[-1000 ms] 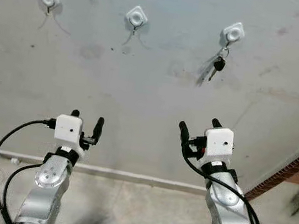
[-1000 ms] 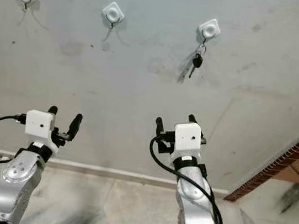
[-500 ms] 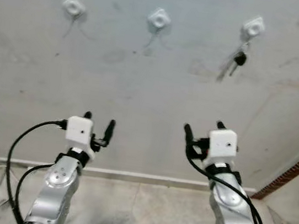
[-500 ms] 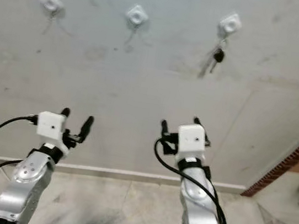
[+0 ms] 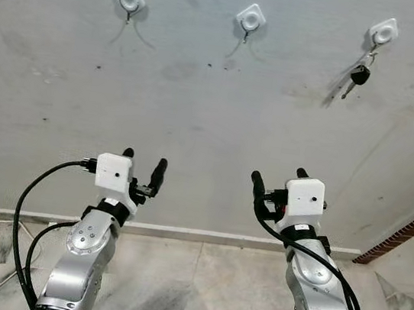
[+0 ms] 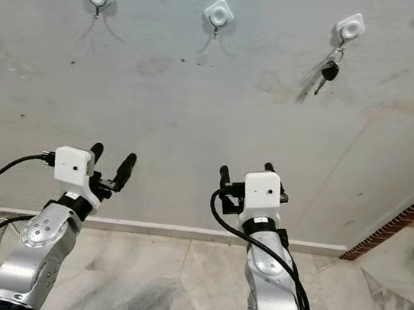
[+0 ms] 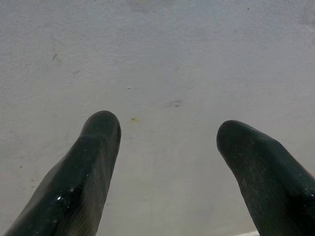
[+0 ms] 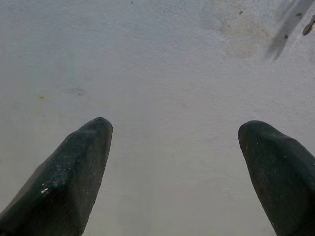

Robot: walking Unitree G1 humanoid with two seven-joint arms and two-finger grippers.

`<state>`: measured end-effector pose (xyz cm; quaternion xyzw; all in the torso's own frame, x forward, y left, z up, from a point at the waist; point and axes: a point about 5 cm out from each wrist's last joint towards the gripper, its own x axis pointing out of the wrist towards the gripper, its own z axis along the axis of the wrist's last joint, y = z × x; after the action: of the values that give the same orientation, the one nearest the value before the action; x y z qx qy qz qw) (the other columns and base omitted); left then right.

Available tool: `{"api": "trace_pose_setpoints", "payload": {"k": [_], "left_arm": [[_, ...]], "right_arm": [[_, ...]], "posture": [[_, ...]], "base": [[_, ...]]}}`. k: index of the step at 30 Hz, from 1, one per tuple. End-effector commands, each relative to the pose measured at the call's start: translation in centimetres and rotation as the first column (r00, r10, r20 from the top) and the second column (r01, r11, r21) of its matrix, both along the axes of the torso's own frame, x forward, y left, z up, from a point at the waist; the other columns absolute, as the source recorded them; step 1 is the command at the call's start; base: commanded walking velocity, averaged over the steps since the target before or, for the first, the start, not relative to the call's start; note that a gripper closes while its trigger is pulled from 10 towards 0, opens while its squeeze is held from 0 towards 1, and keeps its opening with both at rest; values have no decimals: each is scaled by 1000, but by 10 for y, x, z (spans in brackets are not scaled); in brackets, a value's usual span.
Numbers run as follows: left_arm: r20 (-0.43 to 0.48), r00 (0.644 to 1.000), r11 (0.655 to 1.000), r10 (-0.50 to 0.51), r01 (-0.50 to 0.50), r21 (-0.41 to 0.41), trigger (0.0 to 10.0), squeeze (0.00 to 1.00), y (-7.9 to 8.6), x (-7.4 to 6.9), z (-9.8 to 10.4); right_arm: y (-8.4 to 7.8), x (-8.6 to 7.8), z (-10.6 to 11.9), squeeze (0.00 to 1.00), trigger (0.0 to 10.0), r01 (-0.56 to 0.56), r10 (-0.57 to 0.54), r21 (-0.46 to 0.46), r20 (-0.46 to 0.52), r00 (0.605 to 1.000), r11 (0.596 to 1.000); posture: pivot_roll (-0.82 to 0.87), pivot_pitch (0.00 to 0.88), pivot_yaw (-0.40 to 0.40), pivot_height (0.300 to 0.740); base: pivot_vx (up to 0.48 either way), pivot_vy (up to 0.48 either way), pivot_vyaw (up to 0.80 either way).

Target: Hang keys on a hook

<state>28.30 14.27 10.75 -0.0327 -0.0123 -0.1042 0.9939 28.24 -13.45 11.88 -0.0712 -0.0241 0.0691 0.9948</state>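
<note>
Stained grey wall [image 5: 198, 107] above marble-tile floor [image 5: 197, 277], brick edge [image 5: 404, 237].

Keys [image 5: 359, 74] hanging from rightmost hook [image 5: 383, 31]

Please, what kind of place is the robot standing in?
Probably a home entryway or hallway: a bare grey wall with three white hooks, keys hanging on one, and a marble tile floor.

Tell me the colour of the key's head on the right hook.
Black, on the key hanging from the white right hook; clearest in the left eye view.
</note>
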Motion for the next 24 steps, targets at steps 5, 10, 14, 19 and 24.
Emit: {"api": "trace_pose_setpoints", "payload": {"k": [5,10,14,19,24], "left_arm": [[-13,1000,1000,-1,1,-5,10000,0,1,0,0],[-21,1000,1000,-3,3,-7,10000,0,2,-1,-1],[-28,1000,1000,-7,7,-3,10000,0,2,0,-2],[-30,999,1000,-15,15,-3,10000,0,0,0,-2],[-27,999,1000,-19,19,-6,10000,0,-1,3,-1]], "right_arm": [[-1,1,5,0,10000,8,-8,7,16,1000,1000],[-2,-1,4,0,10000,10,-11,4,10,1000,1000],[-3,-1,3,0,10000,16,-16,14,3,1000,1000],[-4,0,4,0,10000,23,-23,14,6,1000,1000],[-6,0,4,0,10000,33,-33,13,10,999,999]], "posture": [[-51,125,29,740],[-53,130,30,740],[-56,128,35,740],[-63,124,38,740],[-69,120,40,740]], "base": [[-48,0,0],[-262,0,0],[-263,0,0],[-266,0,0],[-270,0,0]]}}
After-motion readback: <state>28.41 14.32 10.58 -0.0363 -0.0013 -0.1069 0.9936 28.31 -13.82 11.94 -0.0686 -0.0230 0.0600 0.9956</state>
